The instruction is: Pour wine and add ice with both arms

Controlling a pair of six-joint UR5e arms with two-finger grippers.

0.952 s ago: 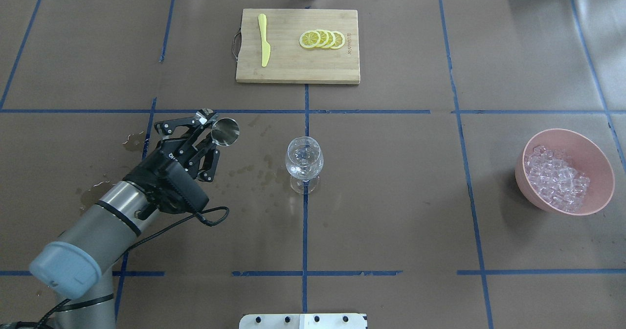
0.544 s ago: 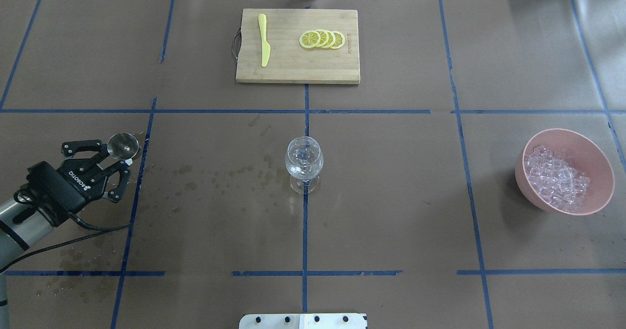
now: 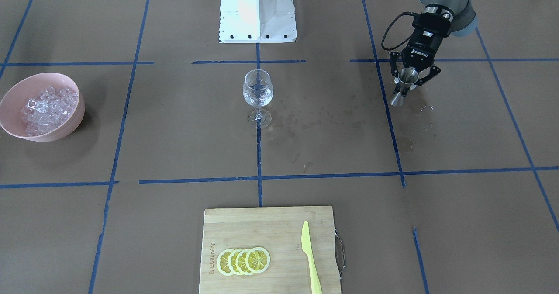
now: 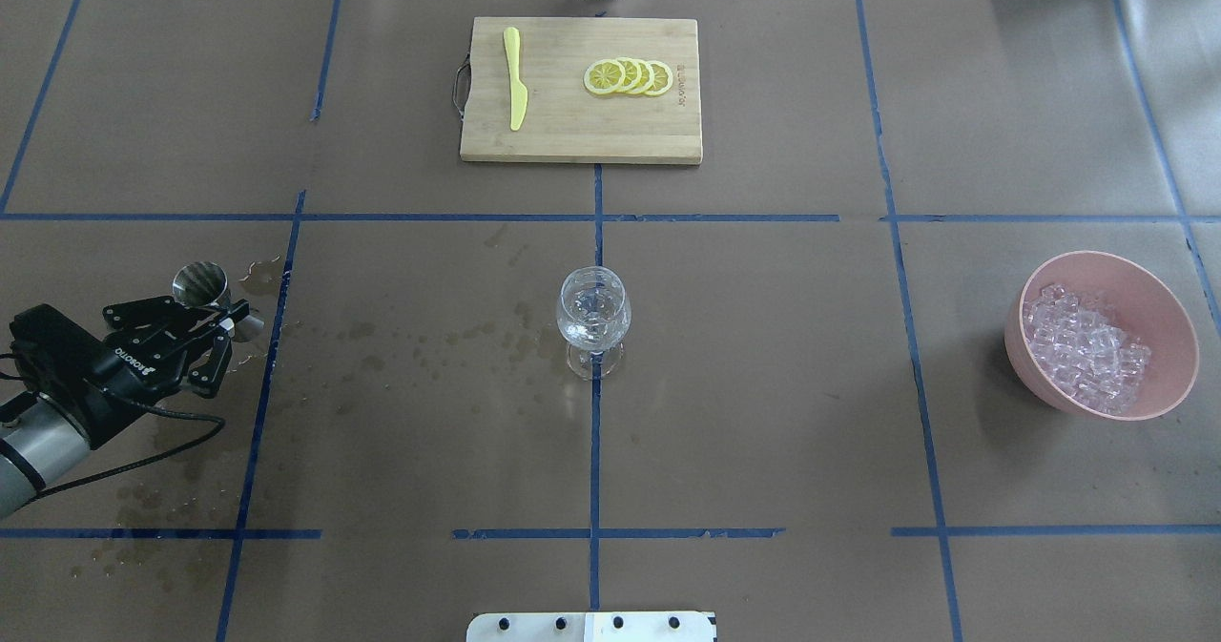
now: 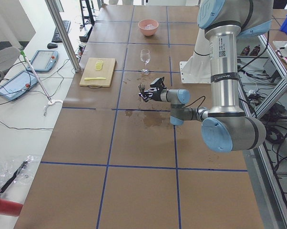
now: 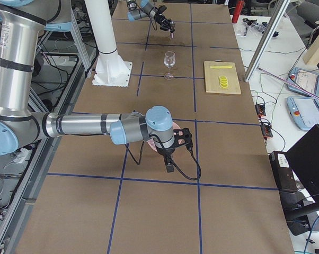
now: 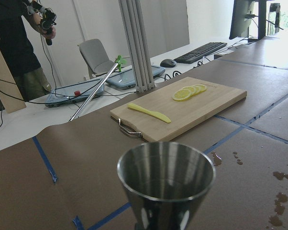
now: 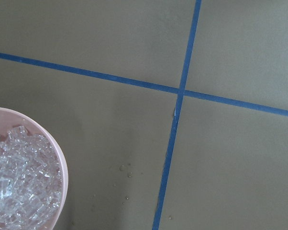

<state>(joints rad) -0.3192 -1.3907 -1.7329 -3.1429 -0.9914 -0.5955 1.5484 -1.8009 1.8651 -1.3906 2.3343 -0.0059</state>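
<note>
My left gripper [image 4: 221, 316] is shut on a steel jigger [image 4: 202, 284] that is held up above the brown paper at the table's left; it also shows in the front view [image 3: 402, 86]. The jigger's cup [image 7: 166, 172] looks empty in the left wrist view. A stemmed glass [image 4: 592, 318] stands at the table's middle with a little clear wine in it. The ice [image 4: 1087, 346] lies heaped in a pink bowl [image 4: 1171, 291] at the right. My right gripper [image 6: 170, 159] shows only in the right side view, by the bowl; it is open.
A wooden cutting board [image 4: 572, 141] with lemon slices [image 4: 630, 76] and a yellow knife [image 4: 515, 79] lies at the far middle. Wet splash stains [image 4: 429, 337] mark the paper between jigger and glass. The white pedestal [image 3: 257, 10] stands at the near edge.
My left arm has drawn back to the left, away from the glass. The jigger has turned more upright and come down closer to the paper.
</note>
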